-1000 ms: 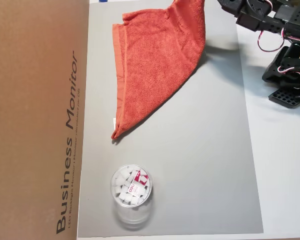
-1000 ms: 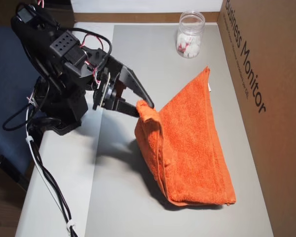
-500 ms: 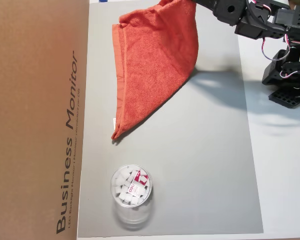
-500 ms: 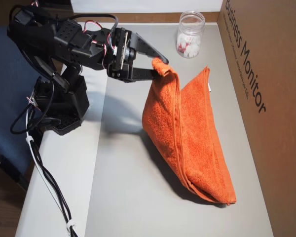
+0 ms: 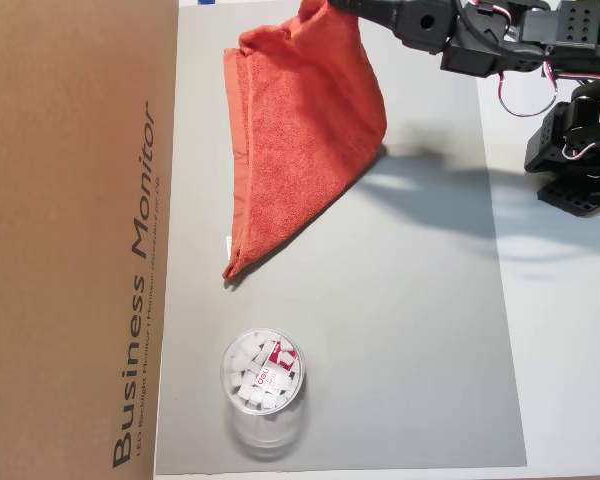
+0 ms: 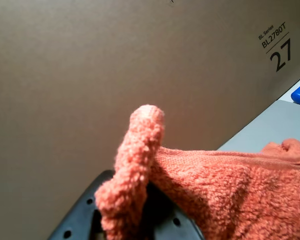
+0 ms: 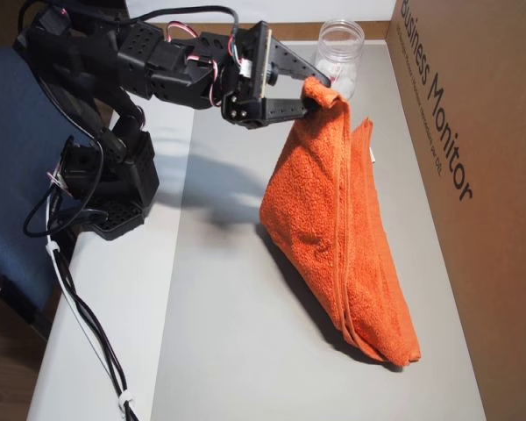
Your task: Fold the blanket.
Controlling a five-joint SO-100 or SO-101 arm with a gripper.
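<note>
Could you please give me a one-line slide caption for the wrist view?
Gripper pinching a corner of the orange blanket, facing a cardboard box.

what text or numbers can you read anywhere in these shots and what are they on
"Business Monitor": on the cardboard box, in both overhead views.
A smaller line beside it on the box: too small to read.
"BL Series BL2780T" and "27": on the same box in the wrist view.
Red label inside the clear jar: lettering too blurred to read.
White tag on the blanket: no readable text.
</note>
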